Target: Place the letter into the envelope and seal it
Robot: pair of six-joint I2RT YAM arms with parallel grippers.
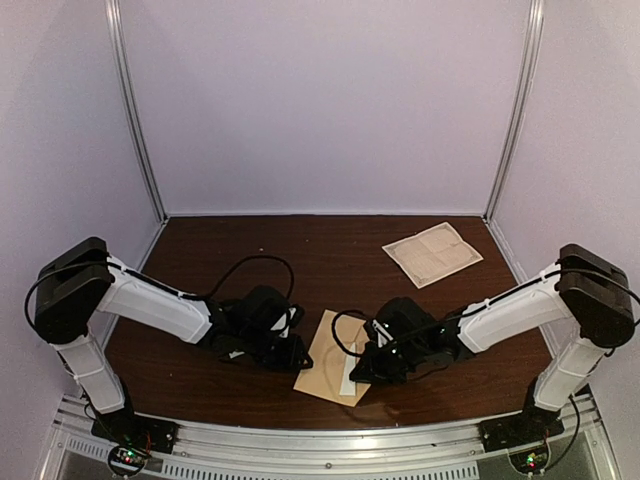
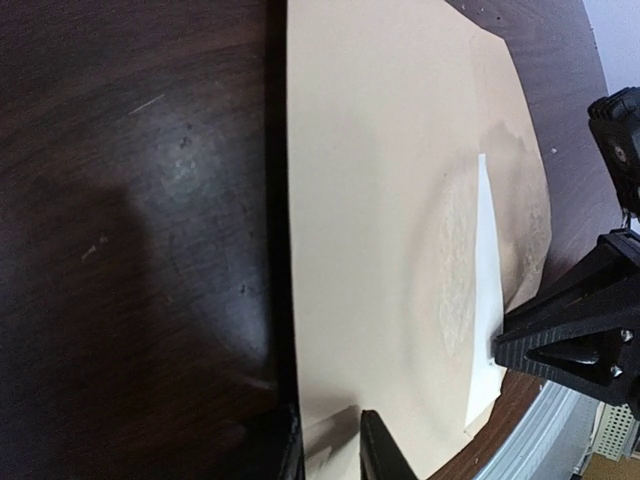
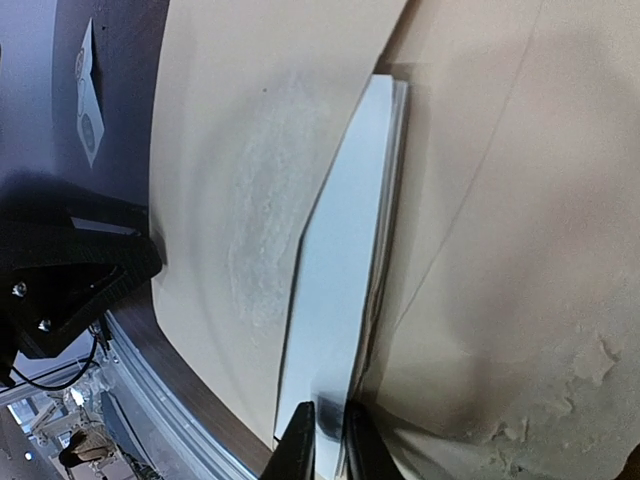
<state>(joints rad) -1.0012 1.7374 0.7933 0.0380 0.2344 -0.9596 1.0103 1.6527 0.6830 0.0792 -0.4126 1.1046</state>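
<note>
Light, floppy letter (image 3: 340,250): your right tool (image 3: 327,415) pinches its 3 o'clock edge. Your left tool (image 2: 330,430) straddles the envelope (image 2: 380,200) edge; if it grips, I cannot tell.

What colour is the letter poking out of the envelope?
The letter is white, against the tan envelope; clearest in the right wrist view.

I see matt tan kraft paper in the envelope (image 2: 380,200), smooth white paper in the letter (image 3: 340,250), and glossy dark wood in the desk (image 2: 130,250).
</note>
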